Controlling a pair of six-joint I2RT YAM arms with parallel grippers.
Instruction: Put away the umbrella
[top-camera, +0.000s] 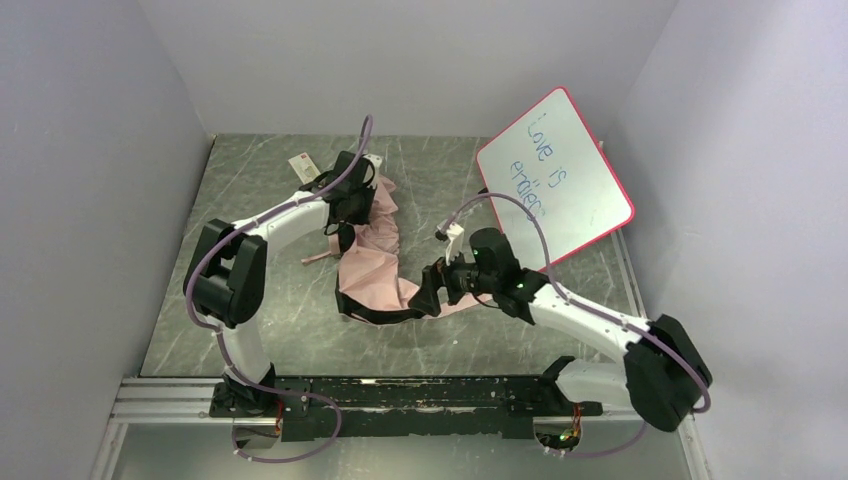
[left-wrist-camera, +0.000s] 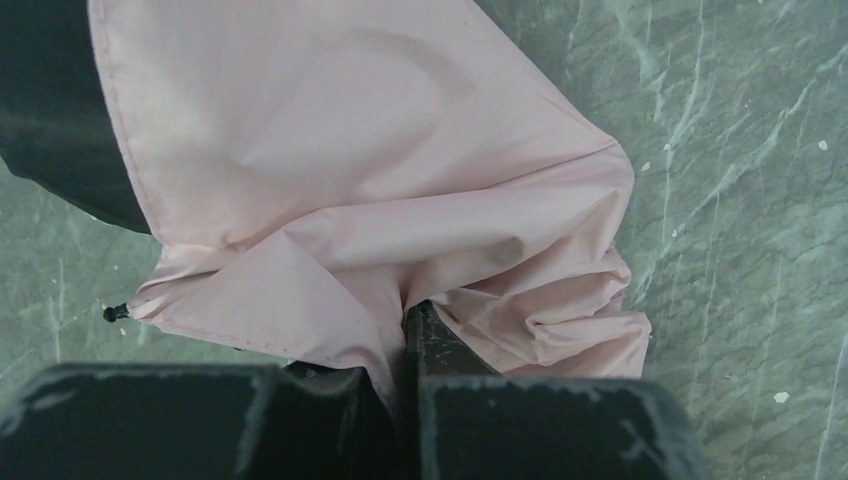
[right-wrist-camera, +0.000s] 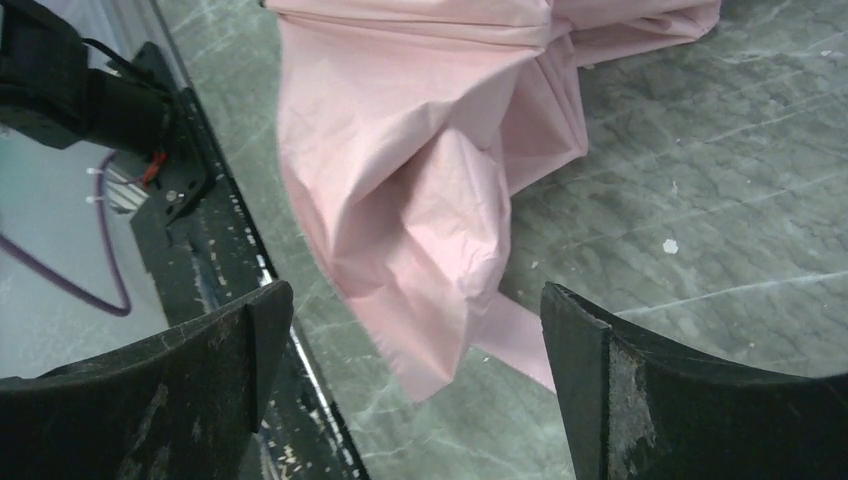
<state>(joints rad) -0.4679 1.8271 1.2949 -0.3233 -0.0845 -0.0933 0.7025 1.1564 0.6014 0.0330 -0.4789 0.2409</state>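
just left of the middle of the dark grey, marble-patterned table (top-camera: 250, 330), the black two-finger left gripper (top-camera: 350, 212) bears down on the far end of the compact folding umbrella (top-camera: 372, 268), a crumpled heap of pale pink fabric with a black underside. the left wrist view shows that gripper (left-wrist-camera: 408, 335) with its jaws pressed almost together and a fold of the pink canopy (left-wrist-camera: 380, 200) pinched in the narrow slit between them.

the umbrella lies mid-table, running from the left gripper towards the near edge, its panels slack and rumpled, black lining showing along the near side. at its near-right end hangs the black right gripper (top-camera: 432, 290). seen from its own wrist (right-wrist-camera: 415, 330), its jaws are spread wide and have hold of nothing, and a hanging bunch of pink cloth (right-wrist-camera: 420, 200) sits just ahead of the gap. further right, a pink-framed whiteboard (top-camera: 555, 175) with blue handwriting leans against the wall.

by the look of it the job is only partly done: the canopy appears collapsed but not gathered, rolled or strapped, and no sleeve or storage spot is in view. bundling the fabric tight and fastening it seem to be left.
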